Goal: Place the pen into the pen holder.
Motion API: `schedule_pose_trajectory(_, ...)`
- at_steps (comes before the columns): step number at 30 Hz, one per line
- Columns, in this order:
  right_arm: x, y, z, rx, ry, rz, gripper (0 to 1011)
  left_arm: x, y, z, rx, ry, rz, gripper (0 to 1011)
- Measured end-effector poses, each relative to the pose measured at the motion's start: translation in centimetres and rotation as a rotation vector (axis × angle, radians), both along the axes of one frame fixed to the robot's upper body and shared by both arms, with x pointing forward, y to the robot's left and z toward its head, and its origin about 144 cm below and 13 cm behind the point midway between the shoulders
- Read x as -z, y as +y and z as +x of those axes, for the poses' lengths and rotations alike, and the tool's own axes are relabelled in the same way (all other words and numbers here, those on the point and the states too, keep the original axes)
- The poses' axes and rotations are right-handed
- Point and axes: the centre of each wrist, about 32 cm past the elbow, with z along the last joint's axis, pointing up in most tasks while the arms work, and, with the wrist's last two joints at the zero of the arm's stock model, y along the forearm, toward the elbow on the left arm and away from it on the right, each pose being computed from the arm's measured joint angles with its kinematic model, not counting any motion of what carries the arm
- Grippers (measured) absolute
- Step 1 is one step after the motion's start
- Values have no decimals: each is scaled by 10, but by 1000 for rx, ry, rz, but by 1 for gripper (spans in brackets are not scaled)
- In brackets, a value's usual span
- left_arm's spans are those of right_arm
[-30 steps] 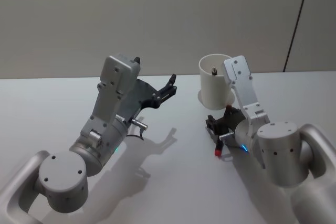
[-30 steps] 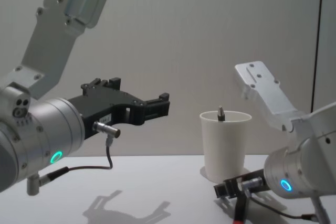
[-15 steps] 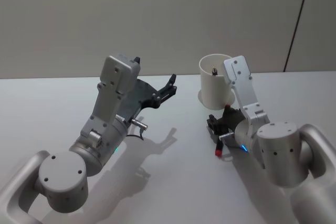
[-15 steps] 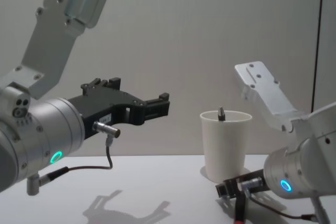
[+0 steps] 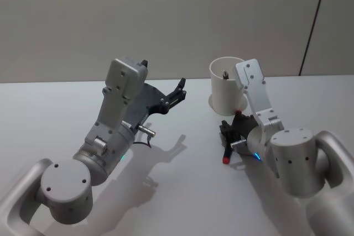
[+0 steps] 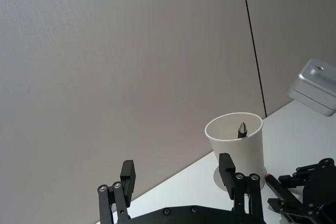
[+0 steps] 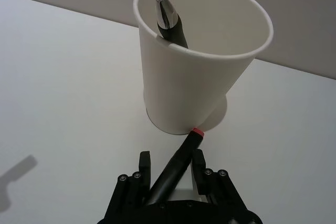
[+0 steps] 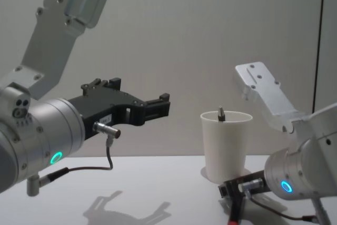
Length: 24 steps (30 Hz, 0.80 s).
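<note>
Pen (image 7: 176, 167) between right gripper (image 7: 169, 167) fingers

Two pens (image 7: 170, 22) (image 7: 176, 167), one pen holder (image 7: 194, 87)

Left arm: I see it raised over the tabletop's left half, elbow bent, forearm reaching toward the far middle.
Left gripper (image 5: 180, 91): held in the air well above the tabletop, its black fingers (image 6: 128, 174) spread apart with nothing between them.
Right arm: I see it folded low over the tabletop's right half, wrist close to the surface.
Right gripper (image 7: 169, 167): down near the tabletop, pointing toward the far edge, fingers (image 7: 144, 164) closing around a dark, red-tipped pen (image 7: 178, 162).
Right wrist: angled down, blue ring light lit.
</note>
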Motion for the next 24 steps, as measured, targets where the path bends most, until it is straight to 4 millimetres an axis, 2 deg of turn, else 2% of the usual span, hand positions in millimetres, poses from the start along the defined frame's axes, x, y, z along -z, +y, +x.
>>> schedule_pose_trajectory(24, 0, 0, 0, 0, 1, 0, 320, 0, 0, 0, 0, 0, 0, 1000)
